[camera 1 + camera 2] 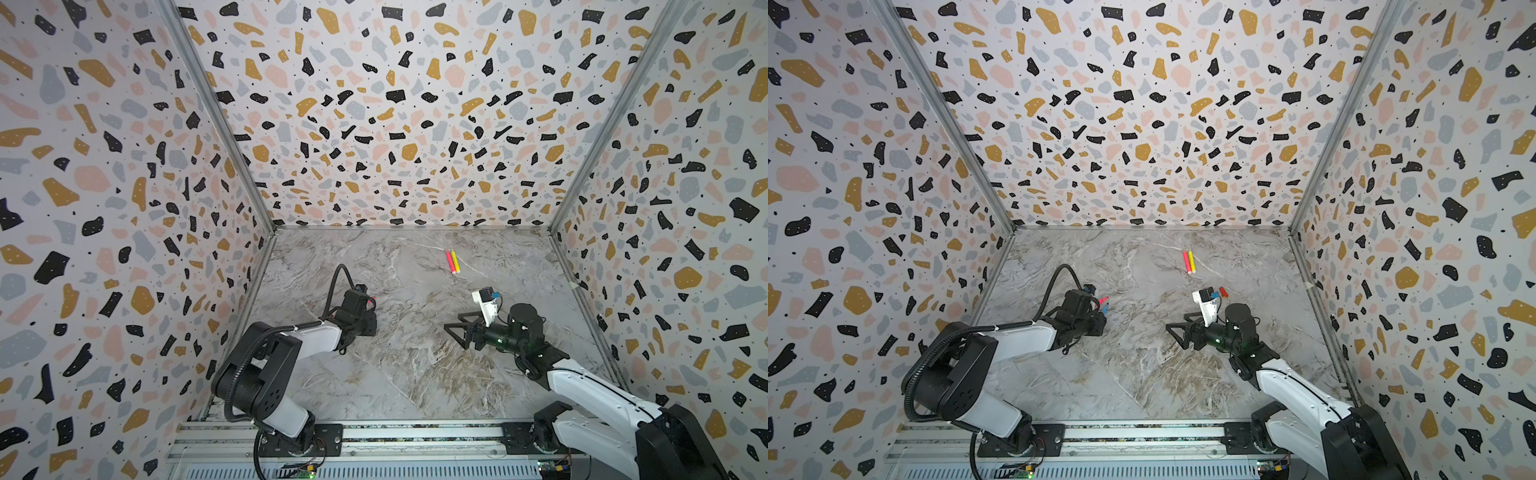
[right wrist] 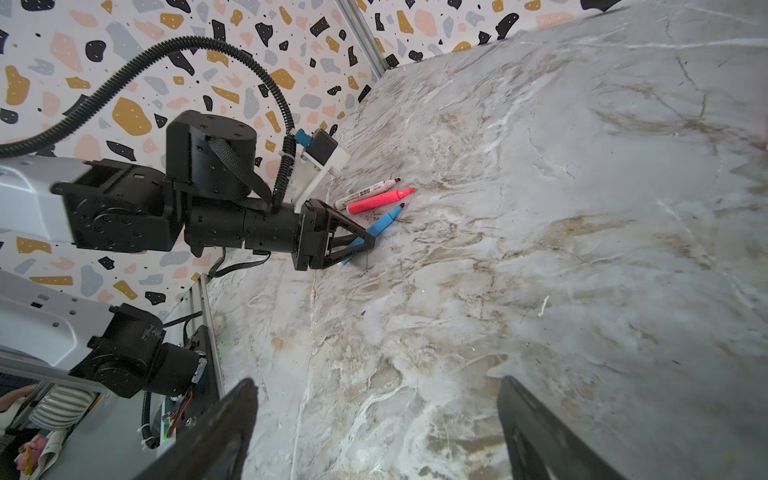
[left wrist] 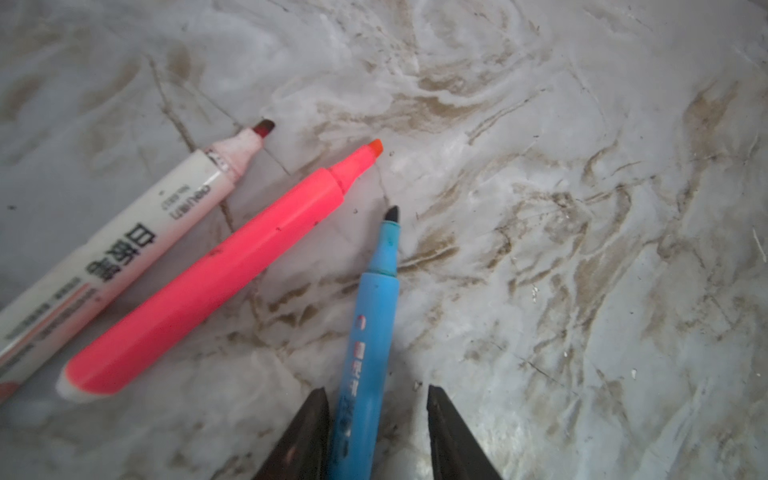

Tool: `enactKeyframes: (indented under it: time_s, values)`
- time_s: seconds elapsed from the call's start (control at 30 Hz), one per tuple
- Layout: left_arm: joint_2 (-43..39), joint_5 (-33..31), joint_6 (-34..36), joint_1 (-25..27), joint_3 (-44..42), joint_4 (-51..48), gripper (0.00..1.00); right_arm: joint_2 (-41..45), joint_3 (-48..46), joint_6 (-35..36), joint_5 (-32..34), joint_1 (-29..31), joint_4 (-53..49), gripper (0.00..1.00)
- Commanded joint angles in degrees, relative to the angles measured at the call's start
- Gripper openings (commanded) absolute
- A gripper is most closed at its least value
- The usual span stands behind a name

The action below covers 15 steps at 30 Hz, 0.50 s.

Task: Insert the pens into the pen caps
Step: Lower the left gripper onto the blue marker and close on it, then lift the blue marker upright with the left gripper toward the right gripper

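Observation:
Three uncapped pens lie side by side on the marble table: a blue pen [image 3: 374,316], a pink pen [image 3: 216,274] and a white-barrelled pen [image 3: 124,249] with dark print. My left gripper [image 3: 376,387] is low over the blue pen, its jaws on either side of the barrel. One finger touches the barrel and a gap shows at the other. The right wrist view shows the same straddle of the blue pen [image 2: 384,220]. My right gripper [image 1: 453,322] hovers open and empty at mid-right. A red pen cap [image 1: 1224,292] lies just behind it. A pink-red pen [image 1: 449,262] and a yellow pen [image 1: 455,262] lie together farther back.
Terrazzo-patterned walls [image 1: 124,208] close in the table on the left, back and right. A metal rail [image 1: 374,432] with both arm bases runs along the front edge. The left arm's black cable [image 1: 336,282] loops above its wrist.

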State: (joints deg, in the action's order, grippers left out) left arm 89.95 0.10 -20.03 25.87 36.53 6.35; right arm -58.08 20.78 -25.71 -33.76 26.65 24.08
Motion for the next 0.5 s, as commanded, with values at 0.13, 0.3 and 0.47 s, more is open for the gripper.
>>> enactKeyframes:
  time_s: [0.13, 0.3, 0.47]
  values:
    - [4.65, 1.74, 2.89, 4.18, 2.28, -3.16, 0.35, 1.49, 0.12, -0.67, 1.57, 0.21, 0.09, 0.9]
    - [5.45, 3.99, 3.77, 6.18, 2.5, -2.43, 0.25, 1.92, 0.11, -0.66, 2.85, 0.2, -0.86, 0.9]
    - [-2.29, 7.6, 2.97, 7.61, -2.72, 5.95, 0.21, 0.19, 0.23, -1.36, 4.22, 0.07, -1.35, 0.9]
